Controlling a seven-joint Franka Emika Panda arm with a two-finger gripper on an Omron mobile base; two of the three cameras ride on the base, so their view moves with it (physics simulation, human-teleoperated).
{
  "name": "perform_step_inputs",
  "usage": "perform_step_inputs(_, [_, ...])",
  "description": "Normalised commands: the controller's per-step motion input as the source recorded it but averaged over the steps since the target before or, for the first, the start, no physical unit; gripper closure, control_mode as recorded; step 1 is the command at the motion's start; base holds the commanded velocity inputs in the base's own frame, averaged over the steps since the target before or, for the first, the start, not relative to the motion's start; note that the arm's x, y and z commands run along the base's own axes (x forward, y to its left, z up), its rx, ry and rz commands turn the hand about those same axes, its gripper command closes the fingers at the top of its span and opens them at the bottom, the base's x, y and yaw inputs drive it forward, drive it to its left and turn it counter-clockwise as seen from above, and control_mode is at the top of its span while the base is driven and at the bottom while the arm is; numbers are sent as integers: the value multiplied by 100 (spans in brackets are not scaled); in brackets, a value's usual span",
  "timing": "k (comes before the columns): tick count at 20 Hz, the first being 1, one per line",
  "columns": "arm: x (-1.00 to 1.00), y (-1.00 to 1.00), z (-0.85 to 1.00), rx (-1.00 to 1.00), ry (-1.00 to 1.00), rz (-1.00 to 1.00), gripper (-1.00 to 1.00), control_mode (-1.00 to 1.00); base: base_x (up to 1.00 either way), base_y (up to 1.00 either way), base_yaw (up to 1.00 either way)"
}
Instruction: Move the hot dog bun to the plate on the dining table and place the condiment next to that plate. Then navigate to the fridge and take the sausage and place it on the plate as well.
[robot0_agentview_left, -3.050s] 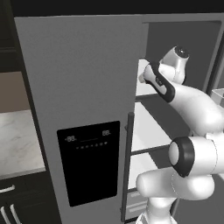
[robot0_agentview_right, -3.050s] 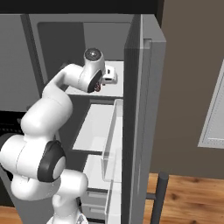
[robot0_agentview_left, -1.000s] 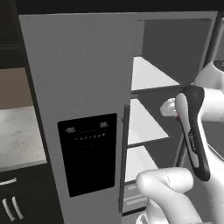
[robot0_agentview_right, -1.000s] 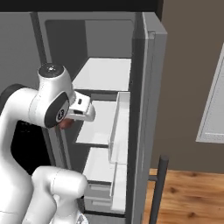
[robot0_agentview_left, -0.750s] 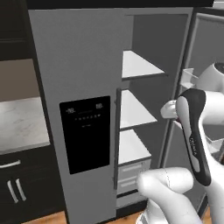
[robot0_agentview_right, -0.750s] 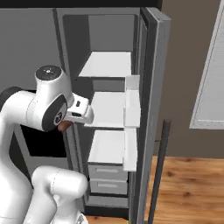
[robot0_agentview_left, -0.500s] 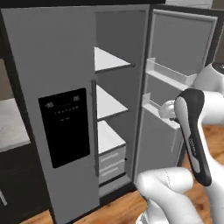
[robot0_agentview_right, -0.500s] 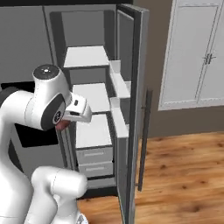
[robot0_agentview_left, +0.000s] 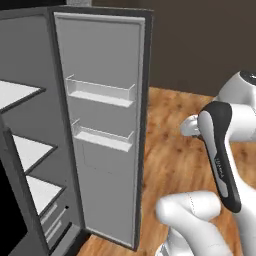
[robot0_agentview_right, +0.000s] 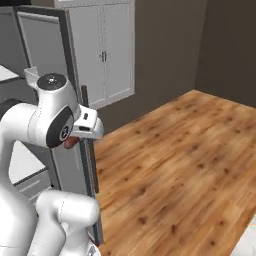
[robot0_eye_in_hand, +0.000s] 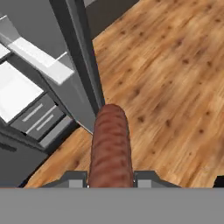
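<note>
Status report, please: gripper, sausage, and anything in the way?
Gripper shut on the sausage. Sausage out of the fridge, over wood floor. Fridge door wide open beside the arm; floor ahead looks free.

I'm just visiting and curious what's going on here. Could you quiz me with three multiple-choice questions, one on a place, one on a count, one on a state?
1. Where is the sausage?
A. on a fridge shelf
B. in the end effector
C. on the floor

2. How many bins line the inside of the open fridge door?
A. two
B. four
C. none

3. The fridge door is
A. shut
B. missing
C. open

Answers: 1 B, it sticks out between the end effector's fingertips; 2 A, two white bins, one above the other; 3 C, its inner side faces the room.
</note>
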Motion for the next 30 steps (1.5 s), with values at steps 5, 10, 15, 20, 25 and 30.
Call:
perform_step_inputs(5, [0,0,0,0,0,0,100,100,8,-40,-89])
perform_step_inputs(10, [0,0,0,0,0,0,100,100,92,-13,-60])
perform_step_inputs(15, [0,0,0,0,0,0,100,100,100,13,-45])
perform_step_inputs(20, [0,0,0,0,0,0,100,100,100,31,-46])
perform_step_inputs(25, [0,0,0,0,0,0,100,100,100,36,-54])
perform_step_inputs(30, [0,0,0,0,0,0,100,100,100,33,-58])
